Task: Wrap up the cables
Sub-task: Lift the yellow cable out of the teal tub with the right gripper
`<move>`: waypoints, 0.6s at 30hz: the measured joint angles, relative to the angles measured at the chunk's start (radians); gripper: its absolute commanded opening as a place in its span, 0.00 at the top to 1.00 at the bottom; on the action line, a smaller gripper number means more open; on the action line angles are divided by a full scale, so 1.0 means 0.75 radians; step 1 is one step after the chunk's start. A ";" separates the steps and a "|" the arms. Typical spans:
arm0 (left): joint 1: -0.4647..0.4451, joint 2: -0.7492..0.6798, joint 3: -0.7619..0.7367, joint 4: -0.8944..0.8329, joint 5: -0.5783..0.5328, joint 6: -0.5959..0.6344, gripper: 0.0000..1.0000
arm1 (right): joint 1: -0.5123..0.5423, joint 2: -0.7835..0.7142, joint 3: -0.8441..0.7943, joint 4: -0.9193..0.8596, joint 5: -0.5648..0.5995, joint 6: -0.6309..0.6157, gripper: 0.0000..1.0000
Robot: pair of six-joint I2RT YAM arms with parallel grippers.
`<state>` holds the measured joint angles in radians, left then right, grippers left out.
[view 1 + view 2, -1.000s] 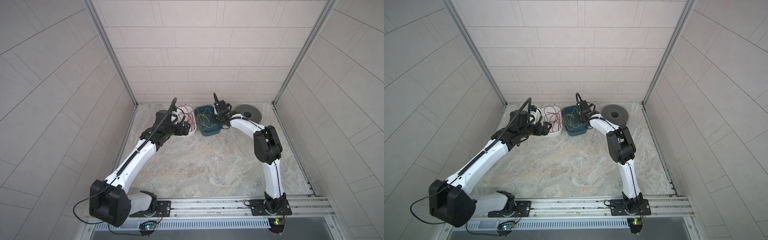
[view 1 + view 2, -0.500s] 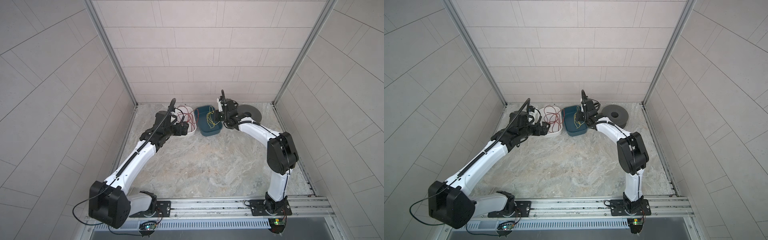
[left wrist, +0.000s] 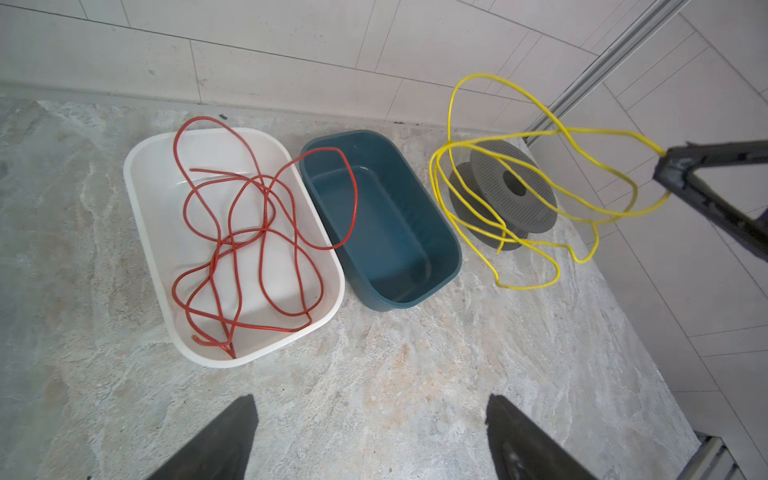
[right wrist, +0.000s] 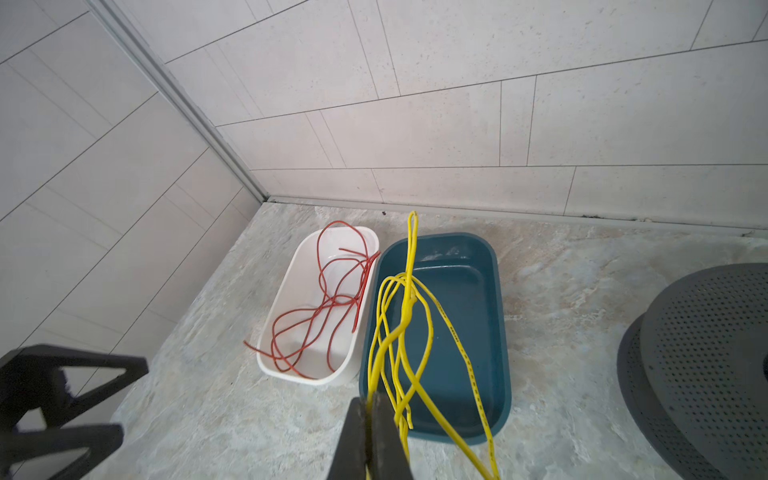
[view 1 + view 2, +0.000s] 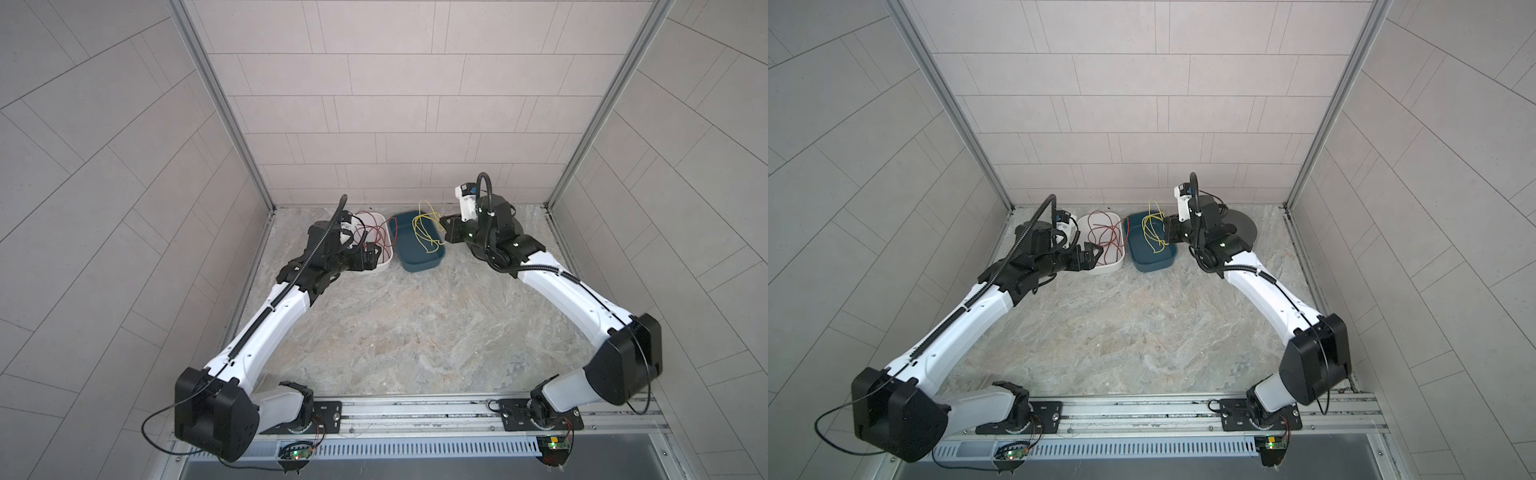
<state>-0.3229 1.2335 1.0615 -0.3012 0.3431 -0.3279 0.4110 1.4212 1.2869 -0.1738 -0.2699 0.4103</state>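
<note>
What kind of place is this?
Most likely a robot practice booth, not a home: two robot arms bolted to a metal rail, tiled walls close around, plus red wire in a white tub and a grey spool.

White rounded plastic tub (image 3: 153,187) centre-left, dark teal plastic tub (image 3: 395,232) just beside it, grey perforated spool (image 3: 536,208) further right, all on marbled surface (image 3: 415,374).

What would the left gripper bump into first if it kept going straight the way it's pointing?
Probably the near end of the blue tub, right beside the white tub. The open left gripper tilts down toward it, though it might touch the table first; depth is hard to judge.
</note>
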 measured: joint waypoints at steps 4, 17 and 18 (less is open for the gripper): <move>0.003 -0.010 -0.020 0.030 0.088 -0.093 0.13 | -0.005 -0.165 -0.172 0.008 -0.121 -0.008 1.00; 0.003 -0.173 -0.162 -0.014 0.165 -0.150 0.17 | -0.005 -0.272 -0.609 0.082 -0.477 0.015 1.00; 0.003 -0.172 -0.177 -0.014 0.171 -0.159 0.17 | -0.005 -0.272 -0.614 0.087 -0.487 0.015 1.00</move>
<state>-0.3210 1.1046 0.9287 -0.3115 0.4713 -0.4469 0.4076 1.2171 0.8261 -0.1081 -0.6353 0.4217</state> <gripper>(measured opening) 0.837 0.048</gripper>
